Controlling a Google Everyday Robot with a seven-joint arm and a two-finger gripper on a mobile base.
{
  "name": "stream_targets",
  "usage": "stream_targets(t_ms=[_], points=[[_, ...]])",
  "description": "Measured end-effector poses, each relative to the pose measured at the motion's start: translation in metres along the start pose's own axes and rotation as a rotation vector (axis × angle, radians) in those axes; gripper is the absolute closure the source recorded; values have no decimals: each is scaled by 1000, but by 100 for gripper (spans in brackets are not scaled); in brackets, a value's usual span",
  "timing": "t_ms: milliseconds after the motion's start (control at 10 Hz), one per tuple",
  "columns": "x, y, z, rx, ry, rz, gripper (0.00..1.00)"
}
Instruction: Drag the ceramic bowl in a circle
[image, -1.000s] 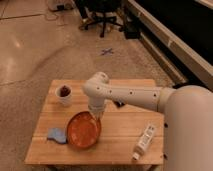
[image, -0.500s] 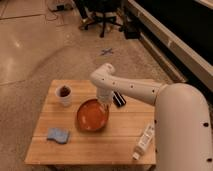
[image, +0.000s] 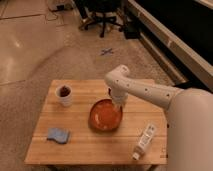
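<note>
Five things sit on the table (image: 85, 150): the bowl (image: 104, 117), a white cup (image: 64, 95), a blue sponge (image: 58, 134), a white bottle (image: 144, 141) and a black object. The bowl lies near the table's middle, a little to the right, apart from the others. The arm reaches in from the right and bends down, putting the gripper (image: 118, 104) at the bowl's far right rim. It is clamped there. The cup stands far left, the sponge front left, and the bottle lies front right.
</note>
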Motion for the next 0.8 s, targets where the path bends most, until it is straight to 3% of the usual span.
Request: stream_targets(t_ms=[200,400,800], points=[[-36,19,11,-2,-27,2,95],[-65,20,14,12,-44,-13,95],[-104,-26,2,89,-44,-109,95]])
